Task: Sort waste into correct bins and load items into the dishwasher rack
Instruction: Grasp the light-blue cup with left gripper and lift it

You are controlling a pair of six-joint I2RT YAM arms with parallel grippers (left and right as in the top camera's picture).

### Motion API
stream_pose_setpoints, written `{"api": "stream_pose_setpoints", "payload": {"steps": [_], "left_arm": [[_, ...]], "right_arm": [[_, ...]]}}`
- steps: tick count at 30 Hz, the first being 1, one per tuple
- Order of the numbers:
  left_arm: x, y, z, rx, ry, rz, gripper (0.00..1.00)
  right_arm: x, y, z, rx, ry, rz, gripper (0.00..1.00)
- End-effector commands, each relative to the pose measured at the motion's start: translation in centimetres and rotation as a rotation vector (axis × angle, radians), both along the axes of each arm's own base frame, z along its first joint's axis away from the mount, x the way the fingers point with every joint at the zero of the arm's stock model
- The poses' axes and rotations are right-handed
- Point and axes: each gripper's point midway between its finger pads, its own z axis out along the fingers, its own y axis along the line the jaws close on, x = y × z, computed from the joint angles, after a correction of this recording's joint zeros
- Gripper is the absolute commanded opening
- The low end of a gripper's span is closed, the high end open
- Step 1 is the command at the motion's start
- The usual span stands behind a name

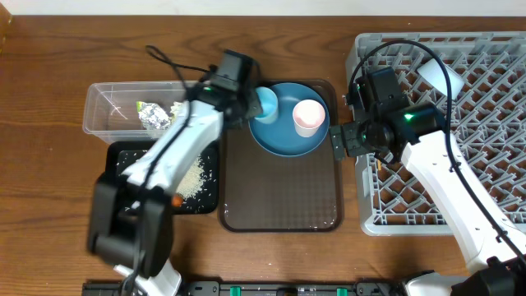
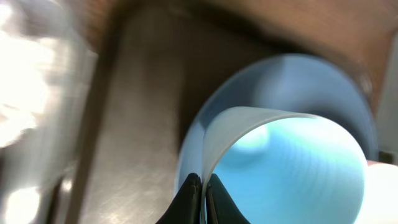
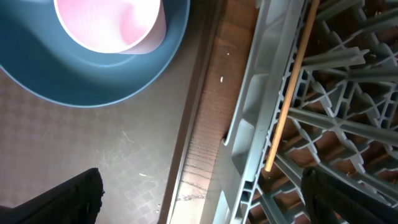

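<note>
Bright even light; left arm (image 1: 177,148) motion-blurred; glare on clear tub (image 2: 28,74); close-ups soft.

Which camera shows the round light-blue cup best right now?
Left wrist: the round light-blue cup fills the frame, its rim pinched in the left gripper. Overhead shows it small and partly hidden. The right wrist view misses it entirely.

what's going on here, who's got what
The left fingers are shut on the rim of the light-blue cup, at the edge of the dark-blue plate that also carries the pink cup. The right fingers hang open between the brown tray and the rack, holding nothing. Foil lies in the clear tub.
</note>
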Motion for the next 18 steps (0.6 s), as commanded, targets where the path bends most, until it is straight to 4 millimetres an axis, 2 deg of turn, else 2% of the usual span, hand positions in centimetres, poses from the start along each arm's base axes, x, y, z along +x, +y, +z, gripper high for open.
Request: {"api": "stream_pose_setpoints", "payload": {"steps": [1,4,7,9,11,14,18], "left_arm": [[-0.6,2.6,6.7,-0.034,-0.122,0.050,0.06],[-3.0,2.7,10.7,-0.185,-0.130,0.009,0.06],[-6.3,1.2,15.0,-0.402,-0.140,-0.146,0.06],[-8.8,0.3,17.9,-0.539,-0.159,-0.273,0.06],[-11.0,-0.2,20.5,-0.652,-0.189,-0.383,0.06],[-13.0,-0.5,22.9,-0.768,-0.214,-0.481,0.06],[-14.2,-1.3,24.0,-0.853,-0.200,-0.547,0.06]], "right_arm": [[-0.4,0.9,0.7,0.056,0.000,0.018,0.98],[-1.0,3.8,1.4,0.213,0.022,0.132,0.98],[-2.2,7.0,3.3,0.417,0.020,0.323,0.99],[-3.5,9.0,5.4,0.588,0.003,0.485,0.99],[-5.5,10.6,8.6,0.800,-0.045,0.676,0.99],[-7.1,10.8,12.6,1.035,-0.144,0.827,0.99],[-6.7,9.6,15.6,1.193,-0.240,0.846,0.99]]}}
